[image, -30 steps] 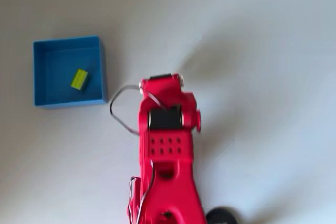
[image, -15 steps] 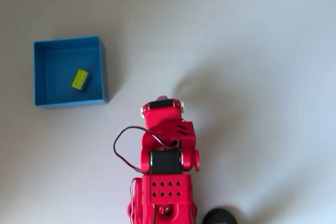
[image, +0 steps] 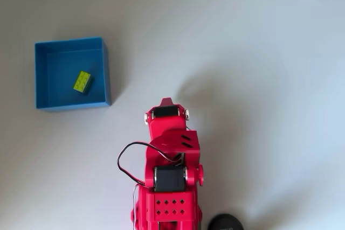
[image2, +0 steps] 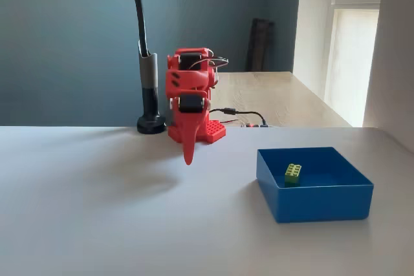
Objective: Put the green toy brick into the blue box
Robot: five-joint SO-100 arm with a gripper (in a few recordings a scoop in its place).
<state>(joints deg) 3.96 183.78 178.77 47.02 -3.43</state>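
The green toy brick [image: 82, 81] lies inside the blue box [image: 107, 74], slightly right of the box's centre in the overhead view. In the fixed view the green toy brick [image2: 292, 173] rests on the floor of the blue box [image2: 323, 205] near its back wall. My red gripper [image2: 188, 158] hangs point-down over the white table, well left of the box, with its fingers pressed together and nothing between them. From overhead just the tip of the gripper [image: 166, 102] pokes out from under the folded arm, to the lower right of the box.
A black pole on a round base [image2: 151, 123] stands beside the arm's base; the round base [image: 225, 222] also sits at the overhead view's bottom edge. A black cable [image: 123, 154] loops off the arm's left side. A wooden table [image2: 272, 95] stands behind.
The arm has folded and drawn back toward its base, away from the box. The brick has stayed where it lay in the box.
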